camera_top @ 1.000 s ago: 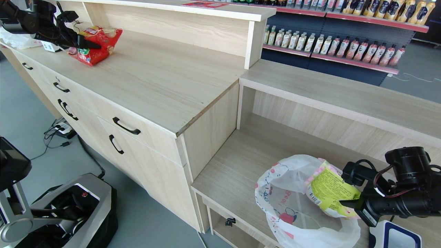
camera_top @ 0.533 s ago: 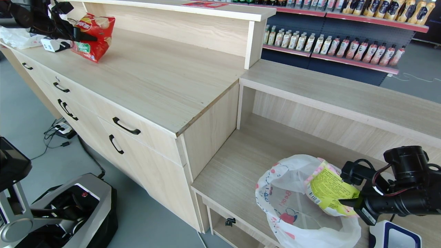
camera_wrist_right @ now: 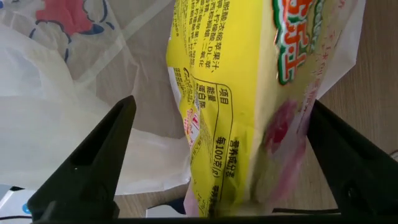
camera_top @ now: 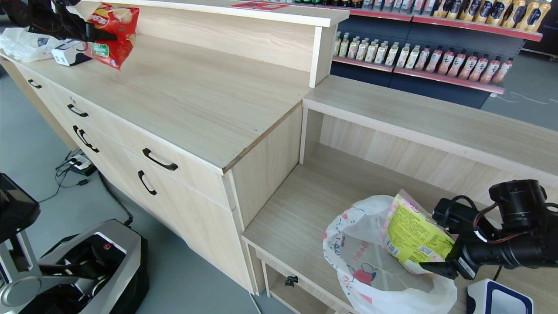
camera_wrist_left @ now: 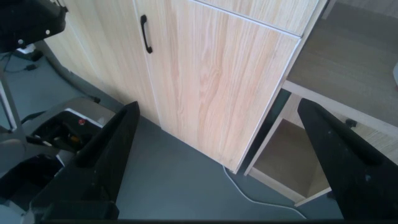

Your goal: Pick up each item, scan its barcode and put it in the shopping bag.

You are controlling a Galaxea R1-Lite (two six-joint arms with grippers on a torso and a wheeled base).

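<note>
While your right gripper (camera_top: 429, 244) lets go of the packet (camera_top: 409, 231) at the bag's (camera_top: 345, 244) mouth, your left gripper (camera_wrist_left: 217, 104) hangs with jaws spread, empty.

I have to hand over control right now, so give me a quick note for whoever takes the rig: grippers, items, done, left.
Left gripper: open, empty, before the cabinet front.
Right gripper: open around the yellow packet, at the open mouth of the shopping bag on the low shelf; scanner beside the bag.
Done: packet is at the bag; scan cannot be confirmed.
Left: settle it into the bag. A red snack bag hangs in another black arm at the counter's far end.
</note>
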